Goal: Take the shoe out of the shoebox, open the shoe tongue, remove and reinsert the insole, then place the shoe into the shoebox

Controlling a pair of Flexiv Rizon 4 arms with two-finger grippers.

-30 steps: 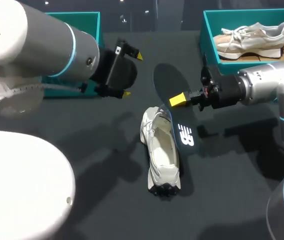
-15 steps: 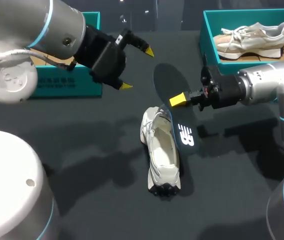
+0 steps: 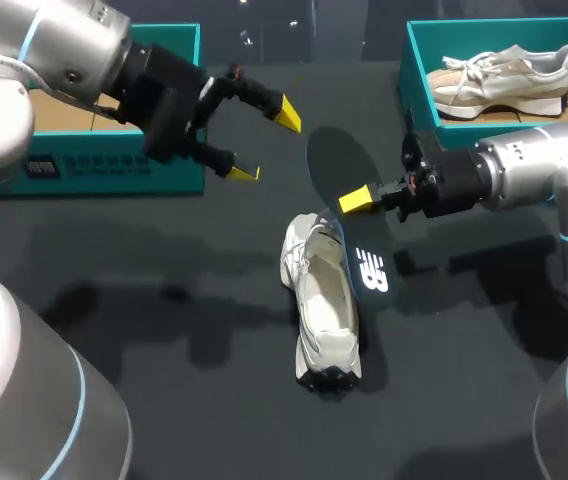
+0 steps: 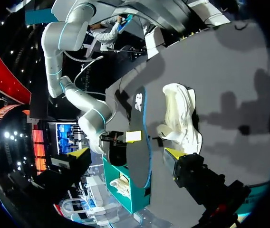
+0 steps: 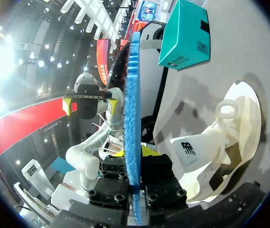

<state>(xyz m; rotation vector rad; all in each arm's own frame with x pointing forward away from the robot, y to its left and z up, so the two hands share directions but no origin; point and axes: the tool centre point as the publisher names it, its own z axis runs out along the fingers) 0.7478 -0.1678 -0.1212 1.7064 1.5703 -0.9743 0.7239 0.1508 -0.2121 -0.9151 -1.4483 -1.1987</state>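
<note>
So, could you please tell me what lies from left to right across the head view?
In order: left box → left gripper → shoe → right box with a second shoe. The insole in the right gripper overlaps the shoe, so it is left out.

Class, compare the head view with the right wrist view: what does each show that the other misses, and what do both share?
Only the head view: a beige sneaker lying in the open teal shoebox on the right, and the broad logo-printed face of the flat dark insole. Only the right wrist view: that insole's blue ridged edge, seen end-on. Both: the white sneaker on the dark table, the right gripper shut on the insole, the open left gripper, and the left teal shoebox.
</note>
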